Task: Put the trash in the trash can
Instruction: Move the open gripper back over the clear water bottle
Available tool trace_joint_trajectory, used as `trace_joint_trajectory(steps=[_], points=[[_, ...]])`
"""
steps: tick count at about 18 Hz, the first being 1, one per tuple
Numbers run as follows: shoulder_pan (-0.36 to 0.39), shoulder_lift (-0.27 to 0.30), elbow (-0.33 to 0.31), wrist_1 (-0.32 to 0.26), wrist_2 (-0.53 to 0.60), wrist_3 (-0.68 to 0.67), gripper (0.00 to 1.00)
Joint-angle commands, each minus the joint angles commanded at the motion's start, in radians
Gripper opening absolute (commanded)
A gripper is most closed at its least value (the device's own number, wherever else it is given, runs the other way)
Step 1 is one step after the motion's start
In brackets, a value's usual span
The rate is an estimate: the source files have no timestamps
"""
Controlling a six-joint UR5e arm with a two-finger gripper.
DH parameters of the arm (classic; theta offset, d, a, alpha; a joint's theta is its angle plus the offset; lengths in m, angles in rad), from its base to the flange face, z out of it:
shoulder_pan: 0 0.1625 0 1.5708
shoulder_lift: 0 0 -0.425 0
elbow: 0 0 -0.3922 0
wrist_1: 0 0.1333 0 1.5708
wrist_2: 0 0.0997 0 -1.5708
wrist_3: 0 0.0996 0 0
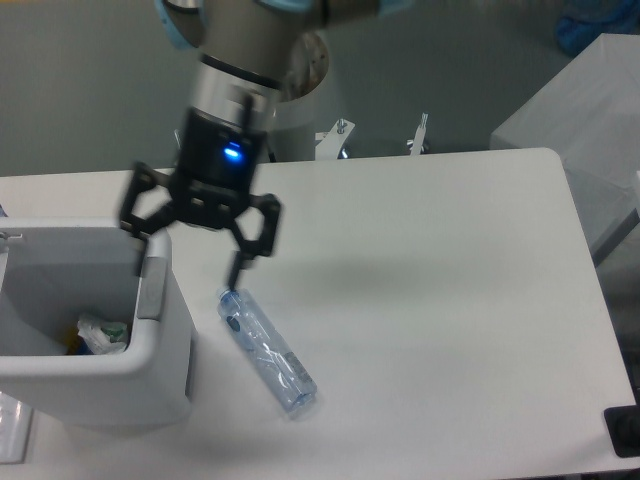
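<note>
hand point(188, 263) spread wide above bottle point(266, 351); wrapper point(103, 332) inside trash can point(150, 370).

White table point(430, 300) with rounded corners, filling most of the view; smooth matt top, evenly lit, faint soft shadows only. Grey floor point(80, 90) beyond the far edge, plain and dull. Round pale pedestal point(305, 70) standing on the floor behind the table, partly hidden. Metal bracket with upright bolts point(420, 135) just past the table's far edge. Pale grey box-like unit point(580, 110) at right, beside the table, top corner cut off by the frame. Blue blurred object point(600, 25) at upper right corner, kind unclear. Small black item point(622, 432) at the lower right edge
</note>
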Motion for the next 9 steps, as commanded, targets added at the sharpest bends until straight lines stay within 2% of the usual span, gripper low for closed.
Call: trace_joint_trajectory(steps=[2, 6, 9], points=[[0.000, -0.025, -0.025, -0.002, 0.034, 0.000, 1.00], [0.000, -0.104, -0.029, -0.002, 0.066, -0.017, 1.00], [-0.005, -0.161, -0.031, -0.003, 0.158, -0.023, 1.00]])
